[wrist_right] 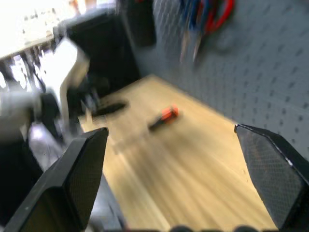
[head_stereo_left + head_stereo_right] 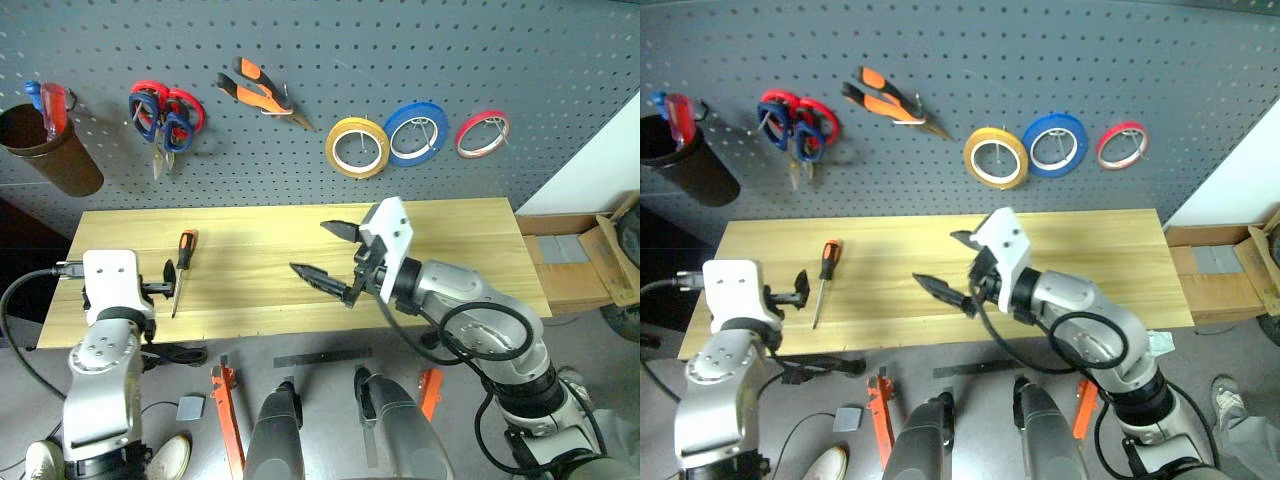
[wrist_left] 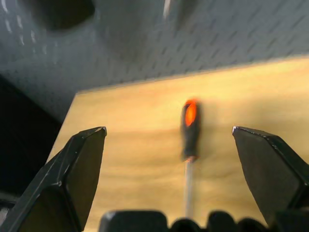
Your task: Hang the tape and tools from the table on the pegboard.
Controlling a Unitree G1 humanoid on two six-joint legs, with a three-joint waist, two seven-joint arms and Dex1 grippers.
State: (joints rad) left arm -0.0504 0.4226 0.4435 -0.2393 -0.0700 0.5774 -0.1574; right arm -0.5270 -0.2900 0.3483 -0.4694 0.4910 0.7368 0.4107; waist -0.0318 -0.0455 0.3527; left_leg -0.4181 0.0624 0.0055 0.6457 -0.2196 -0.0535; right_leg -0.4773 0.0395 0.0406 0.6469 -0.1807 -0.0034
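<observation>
The surface (image 2: pixel 470 235) is bare wood across its middle and right, giving a gripper wide room there. On its left part lies the screwdriver (image 2: pixel 183 262), with the left gripper (image 2: pixel 167 283) spread open just beside it. The right gripper (image 2: pixel 325 252), also open, hangs over the middle. On the pegboard (image 2: pixel 560 70) behind, scissors (image 2: pixel 163 118), pliers (image 2: pixel 262 95) and three tape rolls (image 2: pixel 415 135) crowd the middle rows; holes above them and to the right stay free.

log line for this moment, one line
left gripper: open, by screwdriver | right gripper: open, empty | screwdriver: on table | tape, pliers: on pegboard
</observation>
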